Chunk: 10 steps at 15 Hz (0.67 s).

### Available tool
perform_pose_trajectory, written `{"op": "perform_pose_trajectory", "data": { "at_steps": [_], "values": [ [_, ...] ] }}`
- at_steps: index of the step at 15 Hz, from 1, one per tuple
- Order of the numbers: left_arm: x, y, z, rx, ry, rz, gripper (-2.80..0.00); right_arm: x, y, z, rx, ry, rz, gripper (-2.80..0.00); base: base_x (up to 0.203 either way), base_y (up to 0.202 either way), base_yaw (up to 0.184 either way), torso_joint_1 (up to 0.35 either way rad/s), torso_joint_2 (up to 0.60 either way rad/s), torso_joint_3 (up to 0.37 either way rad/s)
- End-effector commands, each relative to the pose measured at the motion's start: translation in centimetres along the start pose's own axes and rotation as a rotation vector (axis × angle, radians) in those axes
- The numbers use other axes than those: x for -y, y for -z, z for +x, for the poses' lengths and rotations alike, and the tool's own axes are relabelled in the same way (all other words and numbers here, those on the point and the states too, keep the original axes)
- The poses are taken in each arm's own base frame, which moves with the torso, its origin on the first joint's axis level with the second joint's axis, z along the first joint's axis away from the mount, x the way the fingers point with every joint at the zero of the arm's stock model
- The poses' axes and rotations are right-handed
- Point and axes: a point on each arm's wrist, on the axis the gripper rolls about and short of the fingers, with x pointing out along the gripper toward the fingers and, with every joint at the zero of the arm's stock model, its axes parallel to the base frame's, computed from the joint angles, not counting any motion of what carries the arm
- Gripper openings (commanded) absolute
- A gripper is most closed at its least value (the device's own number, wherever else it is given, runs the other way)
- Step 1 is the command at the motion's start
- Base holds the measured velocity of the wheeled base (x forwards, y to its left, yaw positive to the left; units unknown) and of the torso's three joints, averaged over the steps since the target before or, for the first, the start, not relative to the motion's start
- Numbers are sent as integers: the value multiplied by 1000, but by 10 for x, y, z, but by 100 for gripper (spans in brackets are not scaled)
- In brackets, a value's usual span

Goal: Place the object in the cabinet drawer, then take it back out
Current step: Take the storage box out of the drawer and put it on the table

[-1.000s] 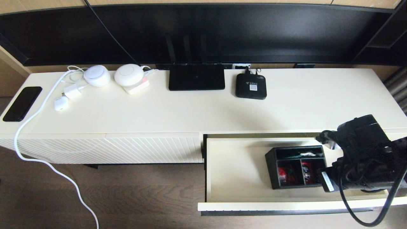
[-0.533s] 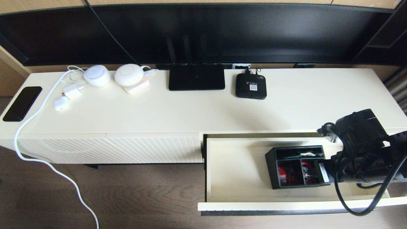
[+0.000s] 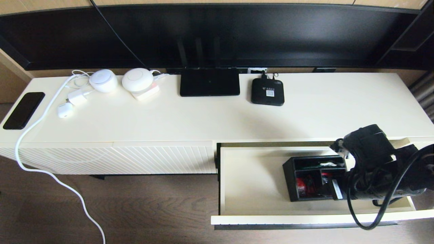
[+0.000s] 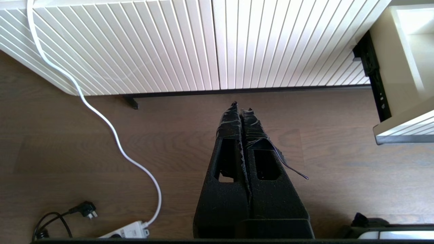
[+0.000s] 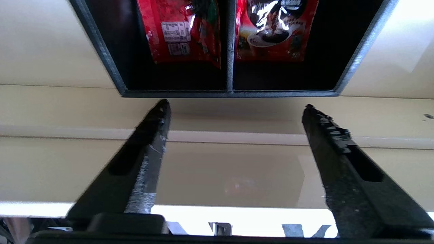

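Soft daylight was even; glare struck the glossy red foil packets (image 5: 264, 30) ahead of my fingers (image 5: 149, 159).

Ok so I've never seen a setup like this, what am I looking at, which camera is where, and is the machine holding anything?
It is a two-armed robot at a cream cabinet. One picture looks down from its head; the other two come from cameras on its wrists, behind the fingers.

In the head view the right gripper is over the open drawer, beside the black box that sits in the drawer. The right wrist view shows its fingers spread apart just short of the box's wall, gripping nothing. Red packets lie in the box's two square compartments.

The left gripper hangs shut above the wooden floor, in front of the cabinet, holding nothing.

On the cabinet top are a router, a small black device, a phone, white gadgets and a white cable.
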Motion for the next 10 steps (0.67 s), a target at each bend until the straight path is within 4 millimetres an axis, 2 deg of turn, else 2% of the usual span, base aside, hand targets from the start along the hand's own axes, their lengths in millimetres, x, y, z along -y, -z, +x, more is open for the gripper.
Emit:
{"op": "perform_pose_trajectory", "data": {
  "at_steps": [1,10],
  "values": [
    [0,0,0,0,0,0,-280,-3,1,14,-42,10,-7,0,0,0,0,0,0,0],
    [0,0,0,-1,0,0,-280,-12,-24,45,-43,11,0,0,0,0,0,0,0,0]
  ]
}}
